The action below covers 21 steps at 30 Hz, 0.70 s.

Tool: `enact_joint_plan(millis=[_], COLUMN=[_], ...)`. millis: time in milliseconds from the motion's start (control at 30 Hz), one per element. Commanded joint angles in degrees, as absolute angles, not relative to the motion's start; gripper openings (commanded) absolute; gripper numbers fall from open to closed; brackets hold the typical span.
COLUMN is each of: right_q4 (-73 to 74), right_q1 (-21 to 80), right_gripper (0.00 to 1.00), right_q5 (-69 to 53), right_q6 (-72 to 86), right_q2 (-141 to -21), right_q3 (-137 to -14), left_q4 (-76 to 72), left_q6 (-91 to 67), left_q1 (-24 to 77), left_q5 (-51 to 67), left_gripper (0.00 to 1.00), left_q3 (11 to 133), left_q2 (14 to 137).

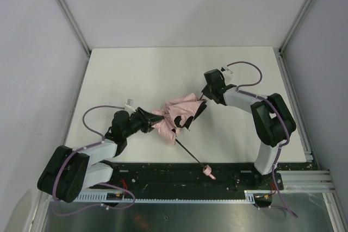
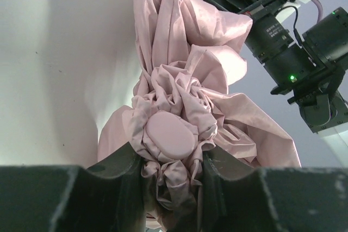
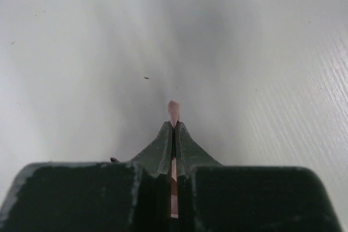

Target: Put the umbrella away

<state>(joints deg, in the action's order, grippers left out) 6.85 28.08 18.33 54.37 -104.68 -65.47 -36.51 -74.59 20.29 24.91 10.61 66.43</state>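
Observation:
The pale pink umbrella lies crumpled in the middle of the white table. Its thin black shaft runs to the near edge and ends in the small pink handle. My left gripper is shut on the bunched fabric at the canopy's top, just under its pink cap. My right gripper is shut on a thin edge of the pink fabric at the canopy's far right side. The right arm shows behind the fabric in the left wrist view.
A black rail runs along the near table edge under the handle. Grey walls with metal posts enclose the table on three sides. Purple cables loop beside each arm.

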Motion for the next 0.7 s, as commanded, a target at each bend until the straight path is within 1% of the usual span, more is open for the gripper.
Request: enact_joint_plan(millis=[0,167,333,467,567,667], right_q4=[2.54,3.61,0.81,-2.31,-5.86,-14.71], right_q1=[26.36,25.17,24.2,23.9,23.68,22.69], right_gripper=[0.0,0.0,0.0,0.0,0.0,0.0], right_q5=[19.29,19.86,15.16,12.63,11.74,7.27], right_q6=[51.31,48.78,48.69,47.49,43.84,40.49], right_q2=[-104.42,-104.4,-106.52,-108.78,-109.31,-109.05], right_q3=[-65.55,-65.48,-65.98,-67.02,-66.75,-64.24], left_q4=[-39.1,-42.49,-42.75,-42.23,-42.19,-41.98], left_q6=[-74.53,-71.94,-70.46,-71.7,-72.42,-73.65], left_q1=[20.04,20.04,20.53,21.32,22.29,22.47], left_q5=[21.22,17.72,12.89,12.29,11.92,11.03], left_gripper=[0.0,0.0,0.0,0.0,0.0,0.0], left_q3=[11.02,10.15,10.42,11.26,10.89,9.46], left_q2=[67.81,72.06,74.84,80.74,84.22,86.22])
